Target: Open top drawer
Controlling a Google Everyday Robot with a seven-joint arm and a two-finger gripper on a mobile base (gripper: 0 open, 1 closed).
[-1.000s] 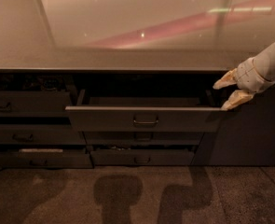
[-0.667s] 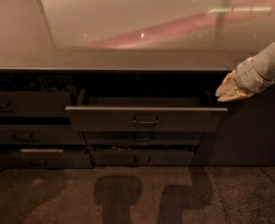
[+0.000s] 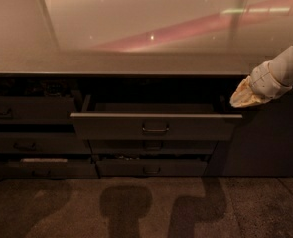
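**Top drawer pulled out, gripper off the handle**

Camera view: The wide dark grey top drawer (image 3: 111, 127) stands out from the cabinet under the front edge of the pale glossy worktop (image 3: 136, 63). Its tall flat front sits well forward of the neighbouring fronts, and its shallow tray is open to view behind it. The small rectangular loop handle (image 3: 155, 128) at the centre of the front is free, with nothing on it. The robot's gripper (image 3: 241, 99) hangs at the drawer's right end, just above the top corner of the front and under the worktop's edge. Its pale yellow fingers (image 3: 245, 94) look pressed together with nothing between them. By my reading the opening is largely done; what may remain is a last bit of travel, if the drawer runs further, and taking the arm away.

Hard to make out: the tray's back end is lost in the dark under the worktop, so I cannot tell how far out the drawer is. Whether the gripper touches the drawer's corner or only hovers beside it is unclear. The white-sleeved arm (image 3: 285, 68) is cut off at the right edge. The lower grey drawers (image 3: 151, 166) and the left-hand stack of drawers (image 3: 32, 110) are dim, their contents unreadable.
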